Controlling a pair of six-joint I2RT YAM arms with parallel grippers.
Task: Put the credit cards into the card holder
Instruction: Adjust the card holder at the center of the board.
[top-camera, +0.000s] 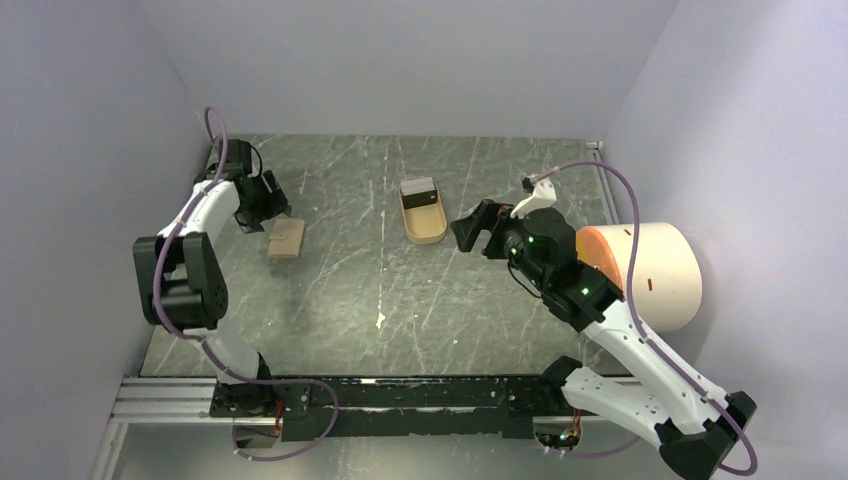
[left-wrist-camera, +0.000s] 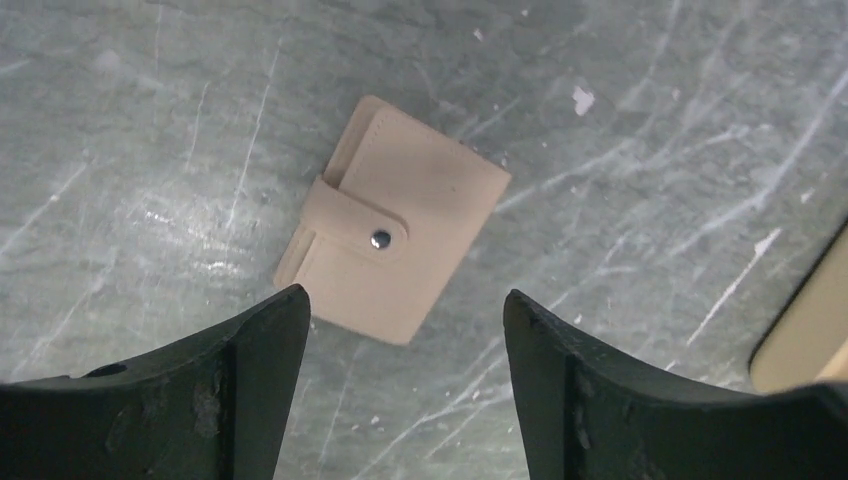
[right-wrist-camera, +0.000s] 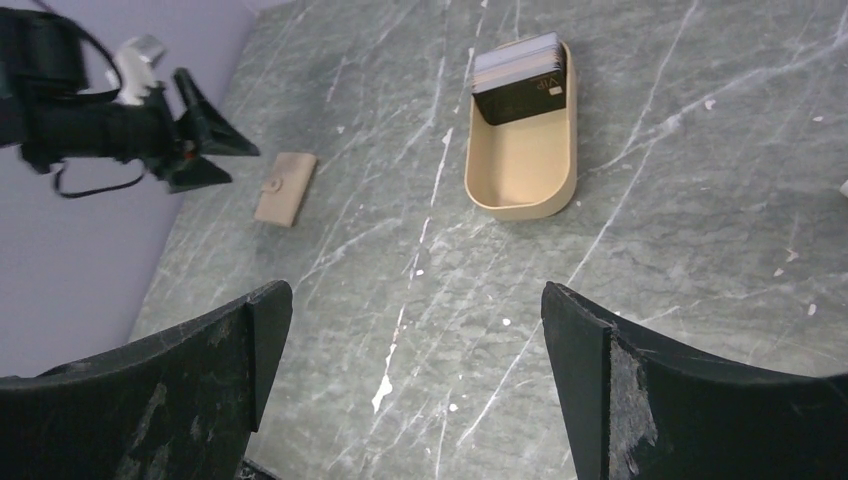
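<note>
Before the parted left hand (left-wrist-camera: 405, 298) lies the card holder (left-wrist-camera: 395, 235).

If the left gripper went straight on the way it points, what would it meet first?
Most likely the card holder, lying closed on the table straight ahead of the open left gripper. Depth is unclear, so a fingertip could touch bare table beside it first.

Bare table (top-camera: 340, 300) rings the card holder (top-camera: 286, 239) — tray (top-camera: 425, 228) well apart, side wall (top-camera: 80, 170) near.
</note>
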